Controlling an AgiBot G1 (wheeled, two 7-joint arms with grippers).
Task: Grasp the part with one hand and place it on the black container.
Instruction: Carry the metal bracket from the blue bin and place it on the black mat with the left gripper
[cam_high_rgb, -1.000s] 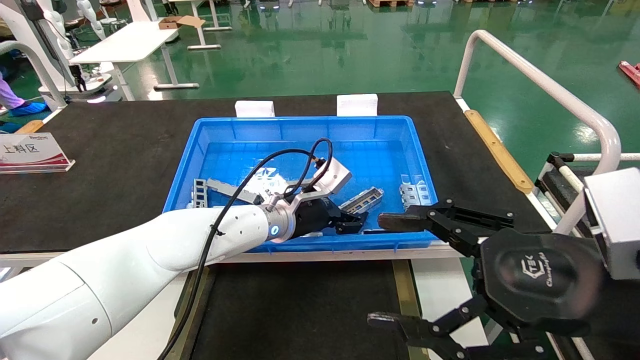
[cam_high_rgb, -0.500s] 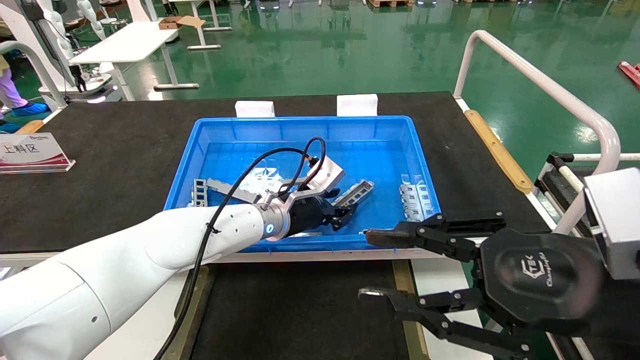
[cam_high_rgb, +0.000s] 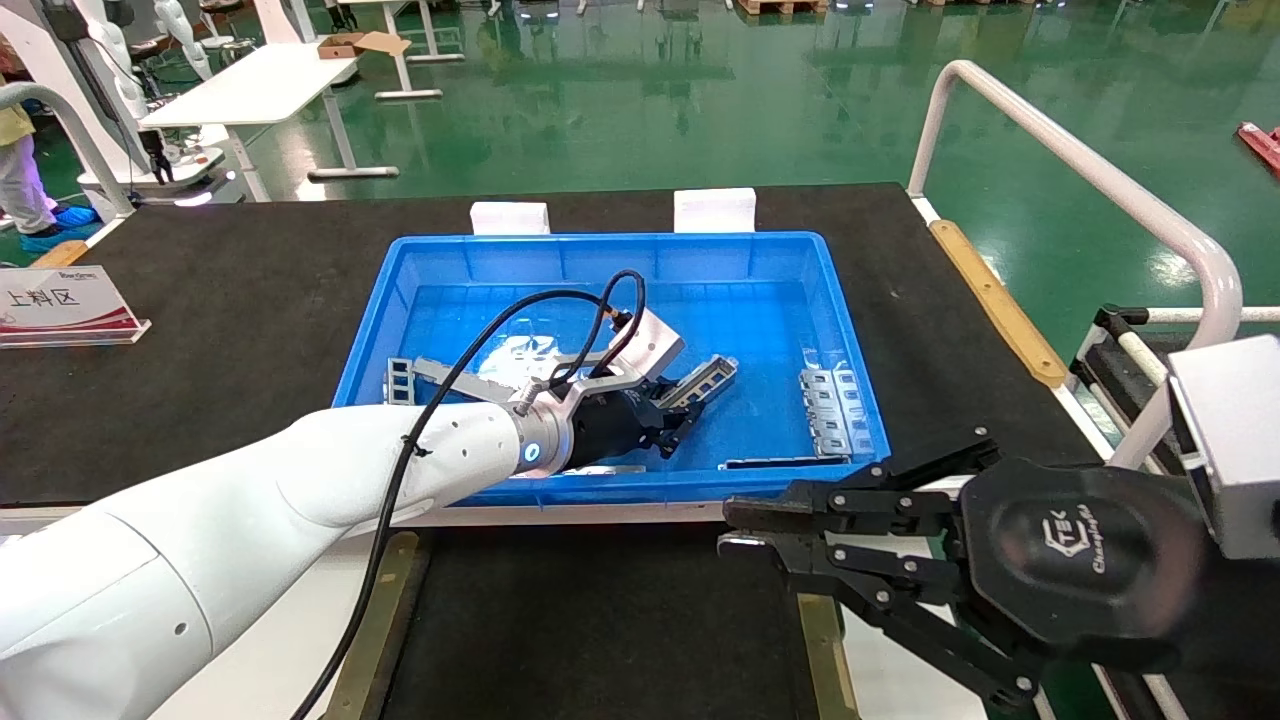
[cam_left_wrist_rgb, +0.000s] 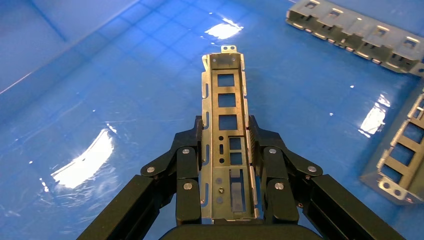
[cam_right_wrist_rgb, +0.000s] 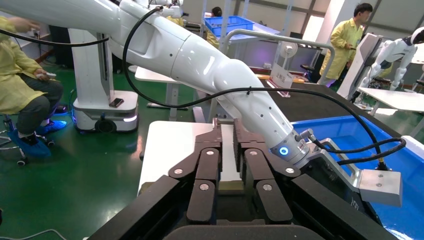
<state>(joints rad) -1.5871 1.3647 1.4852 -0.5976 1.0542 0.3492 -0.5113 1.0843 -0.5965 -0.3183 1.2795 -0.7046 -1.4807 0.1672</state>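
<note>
Overhead, the left gripper (cam_high_rgb: 672, 425) pinches the part (cam_high_rgb: 702, 381) inside the blue bin (cam_high_rgb: 610, 255), mid-table; the black container (cam_high_rgb: 600, 630) lies at the near edge. Wrist-side, fingers (cam_left_wrist_rgb: 187, 160) clamp the part (cam_left_wrist_rgb: 226, 125). Meanwhile the right gripper (cam_right_wrist_rgb: 226, 145) sits nearly shut, empty.

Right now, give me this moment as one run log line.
left gripper: shut on the part, inside blue bin | right gripper: nearly shut, empty, near black container | part not yet placed

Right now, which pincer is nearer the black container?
Right. The right pincer hangs nearly closed over the black container's far edge; the left pincer is inside the blue bin, clamping the part.
</note>
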